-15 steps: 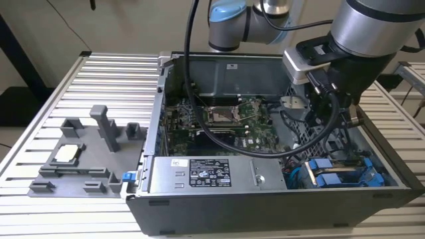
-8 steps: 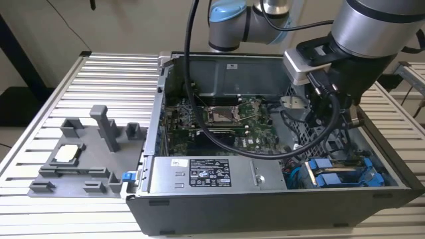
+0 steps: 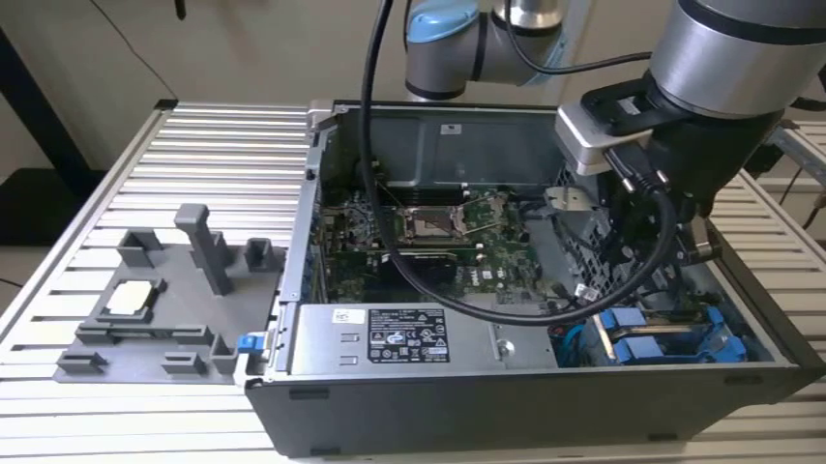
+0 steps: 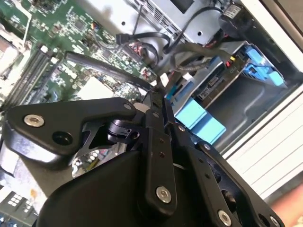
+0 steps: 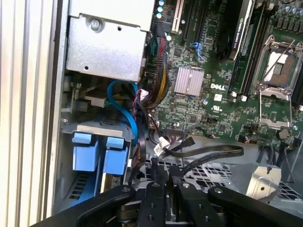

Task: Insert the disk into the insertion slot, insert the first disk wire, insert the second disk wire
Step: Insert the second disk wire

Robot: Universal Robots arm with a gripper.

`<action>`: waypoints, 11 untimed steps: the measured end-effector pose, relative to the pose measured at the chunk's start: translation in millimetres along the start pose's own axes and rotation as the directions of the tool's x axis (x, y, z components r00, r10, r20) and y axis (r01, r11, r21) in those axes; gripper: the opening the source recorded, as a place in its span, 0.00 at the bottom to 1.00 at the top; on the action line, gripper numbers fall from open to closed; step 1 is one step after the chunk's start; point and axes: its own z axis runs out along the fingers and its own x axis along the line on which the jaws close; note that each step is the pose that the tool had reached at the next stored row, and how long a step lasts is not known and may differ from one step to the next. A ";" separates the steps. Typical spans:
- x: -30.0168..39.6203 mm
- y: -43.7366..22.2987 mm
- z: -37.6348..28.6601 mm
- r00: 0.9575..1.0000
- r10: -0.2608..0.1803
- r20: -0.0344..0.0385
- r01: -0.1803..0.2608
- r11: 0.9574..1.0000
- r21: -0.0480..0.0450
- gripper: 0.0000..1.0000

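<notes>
Exterior view, case: an open computer case (image 3: pixel 516 406) lies on its side on the ribbed worktop (image 3: pixel 193 135), so the inside can be reached from above.
Exterior view, arm: the arm (image 3: pixel 722 58) hangs over the corner of the case at the exterior view's right, with a thick black cable (image 3: pixel 516 311) looping down across the circuit board (image 3: pixel 427 232).
Exterior view, disk: the disk (image 3: pixel 664 338) sits low in that corner in its blue carrier, inside the slot (image 3: pixel 606 333), just beside the grey power box (image 3: pixel 413 338); it looks already seated.
Exterior view, room: the case walls close this corner on two sides, the open room being overhead. A grey holder (image 3: pixel 168 309) stands well apart on the worktop.

Second wrist view, claw: the claw (image 4: pixel 154 90) has its black fingers drawn close together, seemingly pinching a small connector on a flat black wire (image 4: pixel 104 66).
Second wrist view, target: the disk (image 4: pixel 213 87), with blue tabs (image 4: pixel 199 120) beside it, lies just past the tip, so I judge a wire is being brought to it.

First wrist view, claw: the claw (image 5: pixel 163 165) is narrow, with the wire (image 5: pixel 208 153) curving off from its tip.
First wrist view, surroundings: blue carrier tabs (image 5: pixel 99 153) and a blue cable (image 5: pixel 125 101) lie close by; loose wires crowd the gap, leaving little side room.
</notes>
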 end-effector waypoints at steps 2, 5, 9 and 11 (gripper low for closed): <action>1.3 0.2 -0.1 1.000 -0.001 -0.019 0.001 1.000 -0.003 0.16; 2.5 0.4 -0.2 0.999 -0.001 -0.048 0.000 1.000 -0.008 0.16; 3.7 0.7 0.2 0.997 0.000 -0.081 -0.001 1.000 -0.011 0.16; 4.4 0.9 0.4 0.996 0.002 -0.093 -0.003 1.000 -0.011 0.16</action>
